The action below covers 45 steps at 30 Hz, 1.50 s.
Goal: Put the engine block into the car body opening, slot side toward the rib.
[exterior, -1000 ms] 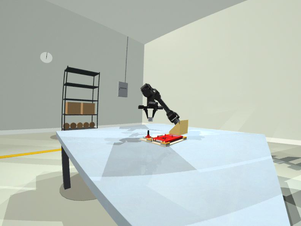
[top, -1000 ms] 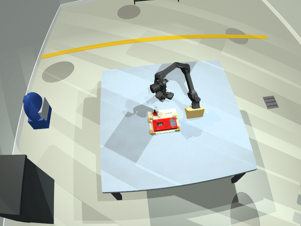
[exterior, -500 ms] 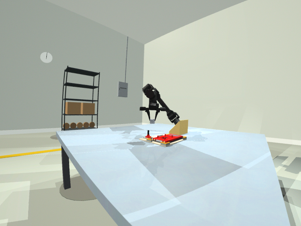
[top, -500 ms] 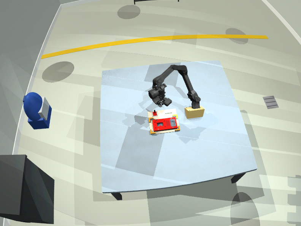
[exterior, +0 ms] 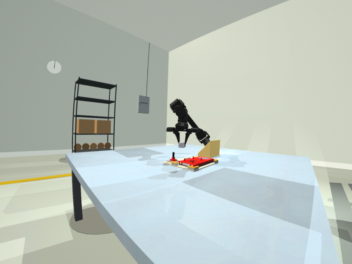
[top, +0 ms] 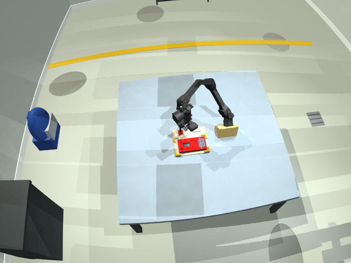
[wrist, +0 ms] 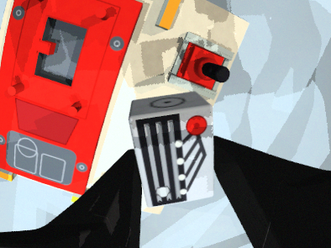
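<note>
My gripper (exterior: 182, 143) (wrist: 173, 150) is shut on the engine block (exterior: 182, 145) (wrist: 195, 155), a grey block with black stripes, a red disc and white dots on the face toward the wrist camera. It is held in the air above the board, beside the car body in the wrist view. I cannot make out its slot. The red car body (top: 194, 148) (exterior: 202, 160) (wrist: 101, 66) lies flat. Its rectangular opening (top: 186, 144) (wrist: 67, 64) has no block in it. A small red rib (wrist: 48, 47) juts in from the opening's left side in the wrist view.
A red part with an upright black knob (top: 180, 132) (exterior: 173, 158) (wrist: 216, 71) stands beside the car body. Orange corner brackets (top: 178, 155) (wrist: 174, 3) surround the car on the cream board (wrist: 227, 20). Short red pegs (wrist: 102, 14) stand around the opening. The arm's tan base block (top: 226, 131) is right.
</note>
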Tool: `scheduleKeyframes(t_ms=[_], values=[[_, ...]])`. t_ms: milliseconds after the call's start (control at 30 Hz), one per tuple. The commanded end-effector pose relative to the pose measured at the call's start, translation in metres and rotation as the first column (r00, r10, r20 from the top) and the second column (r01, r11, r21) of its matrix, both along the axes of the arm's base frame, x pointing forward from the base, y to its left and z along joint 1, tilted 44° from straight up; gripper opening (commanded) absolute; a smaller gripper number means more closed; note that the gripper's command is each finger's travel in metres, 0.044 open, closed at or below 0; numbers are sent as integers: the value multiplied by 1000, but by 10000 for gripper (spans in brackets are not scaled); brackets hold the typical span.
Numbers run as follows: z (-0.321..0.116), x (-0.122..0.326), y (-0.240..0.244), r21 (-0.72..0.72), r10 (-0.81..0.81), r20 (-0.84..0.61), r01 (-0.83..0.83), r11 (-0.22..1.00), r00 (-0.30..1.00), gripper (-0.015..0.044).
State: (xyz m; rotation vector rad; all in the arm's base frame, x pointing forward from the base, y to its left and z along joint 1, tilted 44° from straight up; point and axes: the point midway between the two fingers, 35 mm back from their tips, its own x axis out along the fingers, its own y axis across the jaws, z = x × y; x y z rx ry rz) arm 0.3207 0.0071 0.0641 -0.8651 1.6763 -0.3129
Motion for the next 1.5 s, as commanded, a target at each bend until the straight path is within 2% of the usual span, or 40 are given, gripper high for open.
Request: scheduleKeyframes(t_ms=[0, 1000, 1200, 1467], values=[[-13, 4, 6, 2, -49, 41, 49, 999, 998, 0], [-95, 21, 36, 33, -340, 325, 349, 937, 882, 0], [-96, 23, 37, 38, -357, 343, 367, 929, 869, 157], [-96, 23, 37, 35, -347, 332, 356, 934, 877, 159]])
